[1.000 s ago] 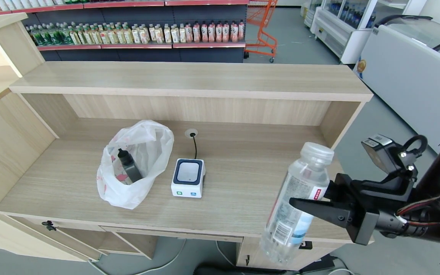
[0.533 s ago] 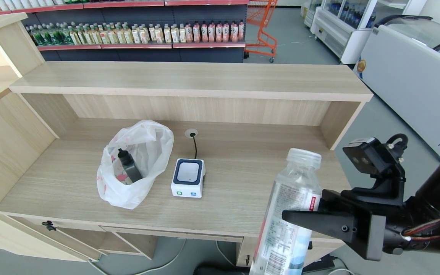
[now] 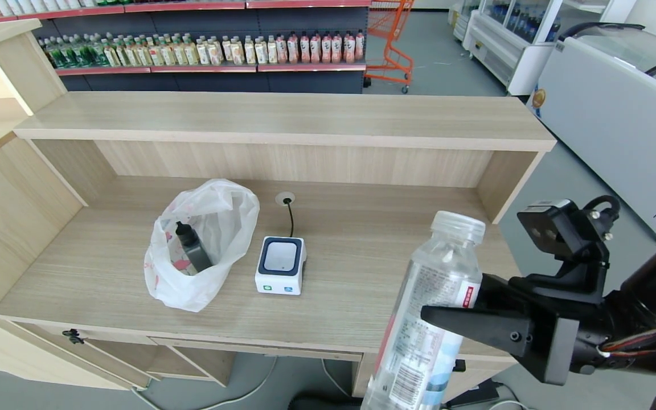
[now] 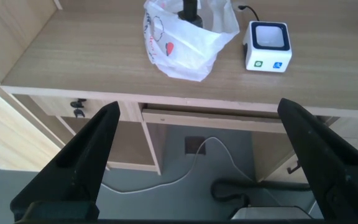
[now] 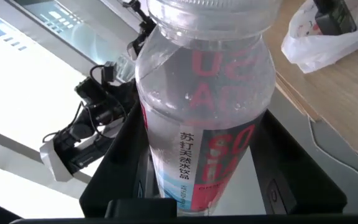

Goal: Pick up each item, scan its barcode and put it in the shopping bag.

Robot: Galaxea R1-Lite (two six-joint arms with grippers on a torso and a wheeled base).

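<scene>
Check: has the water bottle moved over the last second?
Yes. Held by the right gripper, the water bottle has shifted slightly left, its cap nearer the barcode scanner on the counter.

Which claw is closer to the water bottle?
Right. The right gripper is shut on the bottle near the counter's right end; the left gripper hangs open before the counter, facing the bag.

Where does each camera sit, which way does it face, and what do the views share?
Head view: on the head, facing forward and down at the counter; the right claw holding the water bottle shows.
Left wrist view: on the left wrist, facing the counter's front edge; the open left claw shows.
Right wrist view: on the right wrist, facing the water bottle up close; right claw shows.
All three share the shopping bag and scanner.
</scene>
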